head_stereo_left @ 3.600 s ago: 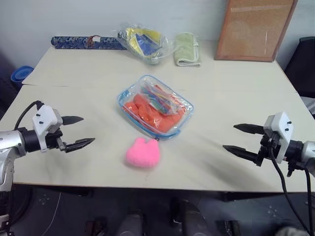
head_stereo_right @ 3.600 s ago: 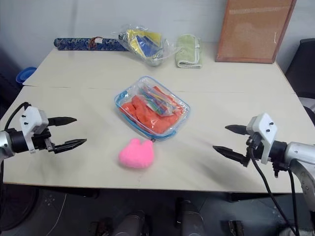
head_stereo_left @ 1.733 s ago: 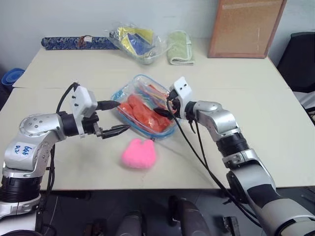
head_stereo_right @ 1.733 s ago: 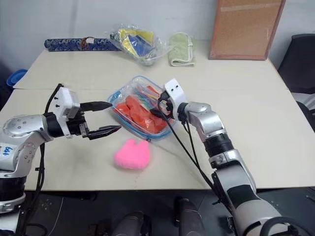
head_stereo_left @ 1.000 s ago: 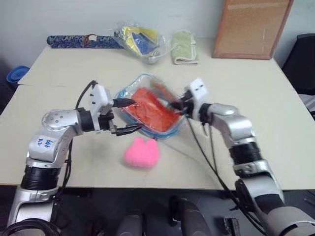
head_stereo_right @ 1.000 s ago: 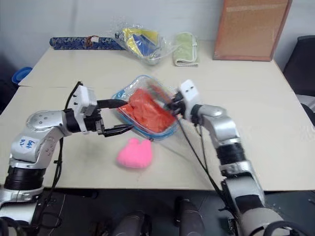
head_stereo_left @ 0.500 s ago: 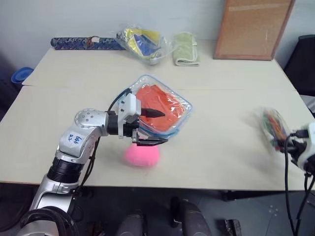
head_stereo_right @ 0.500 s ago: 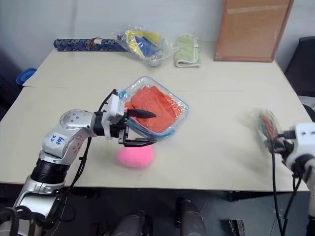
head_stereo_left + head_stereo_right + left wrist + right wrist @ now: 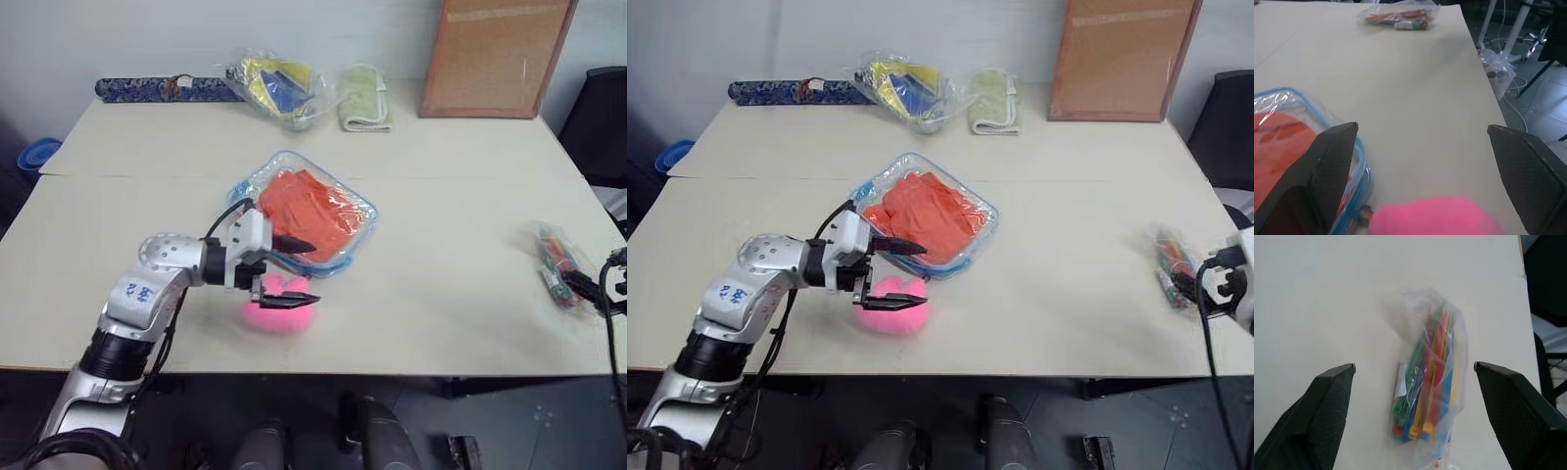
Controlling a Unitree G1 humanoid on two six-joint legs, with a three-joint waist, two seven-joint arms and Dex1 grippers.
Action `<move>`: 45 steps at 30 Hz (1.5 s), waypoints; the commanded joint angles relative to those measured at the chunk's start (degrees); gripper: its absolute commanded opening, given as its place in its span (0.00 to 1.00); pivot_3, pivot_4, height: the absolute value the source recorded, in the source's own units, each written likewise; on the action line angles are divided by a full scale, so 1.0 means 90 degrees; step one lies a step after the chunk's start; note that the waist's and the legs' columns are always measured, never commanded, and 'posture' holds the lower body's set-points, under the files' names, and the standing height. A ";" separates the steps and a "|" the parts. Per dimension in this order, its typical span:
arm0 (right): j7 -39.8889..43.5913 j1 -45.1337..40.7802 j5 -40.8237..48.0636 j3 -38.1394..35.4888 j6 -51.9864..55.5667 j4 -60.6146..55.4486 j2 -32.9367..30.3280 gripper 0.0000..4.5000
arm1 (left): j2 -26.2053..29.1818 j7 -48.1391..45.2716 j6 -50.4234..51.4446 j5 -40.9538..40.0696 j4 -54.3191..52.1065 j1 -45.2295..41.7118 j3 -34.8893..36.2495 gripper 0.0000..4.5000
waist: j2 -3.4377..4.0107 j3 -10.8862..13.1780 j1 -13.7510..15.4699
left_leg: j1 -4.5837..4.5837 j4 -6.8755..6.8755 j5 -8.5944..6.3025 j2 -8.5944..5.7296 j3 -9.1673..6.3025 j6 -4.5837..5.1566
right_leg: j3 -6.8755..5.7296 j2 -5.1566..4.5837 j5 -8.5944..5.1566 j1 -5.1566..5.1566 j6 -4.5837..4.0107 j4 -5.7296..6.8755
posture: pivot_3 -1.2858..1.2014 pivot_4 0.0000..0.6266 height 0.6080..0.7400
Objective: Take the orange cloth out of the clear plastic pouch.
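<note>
The clear plastic pouch with light blue edging lies flat mid-table. The orange cloth is inside it and fills most of it. My left gripper is open, pointing right at the pouch's near edge. One finger is over the pouch and the other over a pink plush lump. The left wrist view has the pouch corner and the plush between the spread fingers, and the orange cloth mostly beyond the left finger. My right gripper is open at the table's right edge, with a small packet of coloured pens on the table in front of it.
At the back of the table lie a wrinkly clear bag with yellow and blue contents, a pale green folded towel and a dark blue roll. A cork board leans on the wall. The pens packet is near the right edge.
My right gripper has opened and let go of the pens packet, which now lies on the table at the right. My left gripper has moved toward the pouch edge and the plush.
</note>
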 commanded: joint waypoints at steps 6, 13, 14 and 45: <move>0.1025 -0.1056 0.1933 0.0573 0.0565 -0.1515 -0.0625 0.89 | 0.0870 0.0465 -0.1889 0.1566 0.0666 0.0076 0.0319 1.00 | -0.0009 0.0004 0.0149 | 0.0002 -0.0011 0.0001 0.0002 -0.0020 -0.0001 | -0.0012 0.0003 -0.0001 -0.0001 -0.0003 -0.0022 | 0.52 0.24 1.00; 0.0680 -0.1778 0.2835 0.1421 0.0676 -0.1994 -0.0368 0.89 | 0.1054 -0.0106 -0.4958 0.2705 0.4706 -0.2263 -0.0120 1.00 | -0.0014 0.0002 0.0200 | -0.0025 -0.0010 -0.0011 -0.0007 -0.0030 0.0029 | -0.0046 -0.0011 0.0008 -0.0005 0.0010 -0.0030 | 0.52 0.24 1.00; 0.0602 -0.1845 0.2863 0.1536 0.0656 -0.2003 -0.0331 0.89 | 0.1025 -0.0135 -0.5292 0.2853 0.5218 -0.2590 -0.0200 1.00 | -0.0017 0.0002 0.0192 | -0.0041 -0.0006 -0.0014 -0.0007 -0.0029 0.0034 | -0.0053 -0.0010 0.0014 -0.0010 0.0020 -0.0040 | 0.52 0.24 1.00; -0.0417 -0.1395 0.3121 0.1471 0.0396 -0.2435 -0.0046 0.90 | -0.0227 0.3475 -0.7364 0.6384 0.9535 -0.5029 -0.2077 0.25 | -0.0036 0.0010 0.0188 | -0.0093 0.0059 -0.0038 -0.0050 0.0023 0.0127 | -0.0099 -0.0023 0.0071 -0.0021 0.0116 -0.0071 | 0.52 0.24 1.00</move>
